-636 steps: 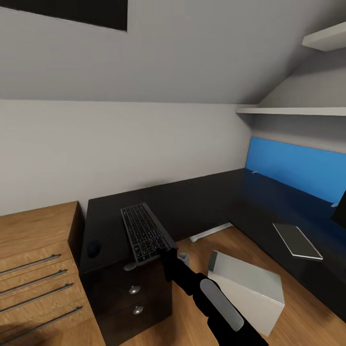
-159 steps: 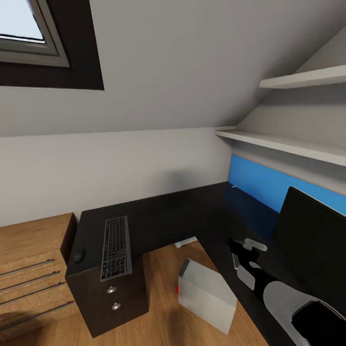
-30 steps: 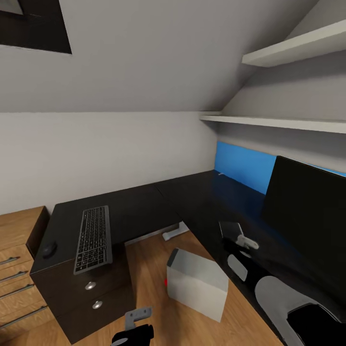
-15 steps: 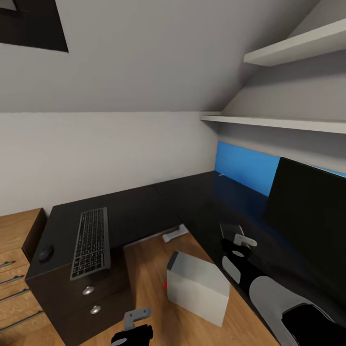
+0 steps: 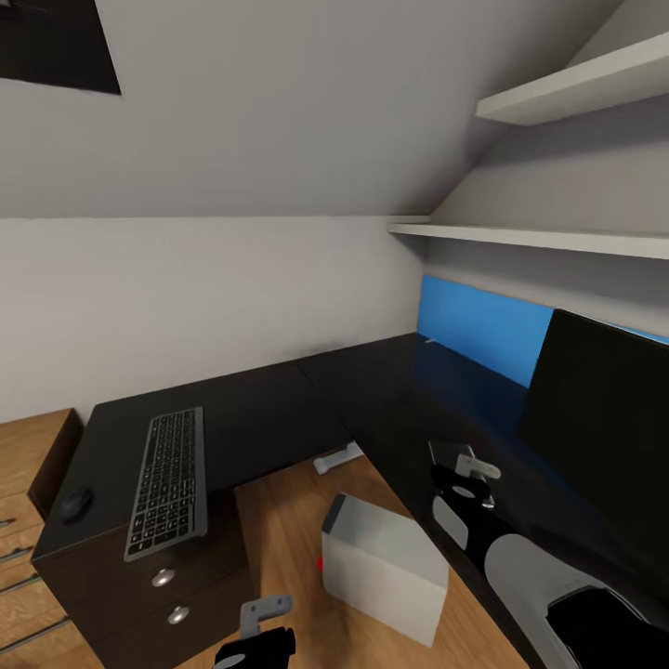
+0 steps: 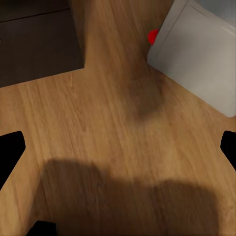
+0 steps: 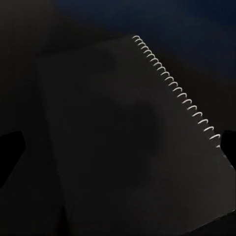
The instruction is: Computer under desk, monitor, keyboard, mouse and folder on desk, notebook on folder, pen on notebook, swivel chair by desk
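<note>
The black L-shaped desk [image 5: 307,400] carries the dark keyboard [image 5: 167,481] and the mouse [image 5: 74,503] on its left wing. The monitor [image 5: 604,437] stands on the right wing. A dark spiral-bound notebook [image 5: 446,454] [image 7: 132,137] lies flat on the desk in front of the monitor. My right gripper [image 5: 478,480] [image 7: 118,147] hovers open just above it, touching nothing. On the wooden floor in the desk's corner sits the pale grey computer [image 5: 381,567] [image 6: 196,59]. My left gripper [image 5: 260,630] [image 6: 118,150] hangs open over the floor near it. The folder, pen and swivel chair are out of view.
A blue back panel [image 5: 483,330] runs along the wall behind the desk, under two white shelves [image 5: 557,240]. Dark drawers with silver knobs [image 5: 163,577] sit below the keyboard. A light wooden cabinet [image 5: 23,465] adjoins the desk's left end.
The head view has barely changed: the keyboard and mouse sit slightly further left and lower in the picture, the monitor slightly further right. Both arms and the desk's things hold their places.
</note>
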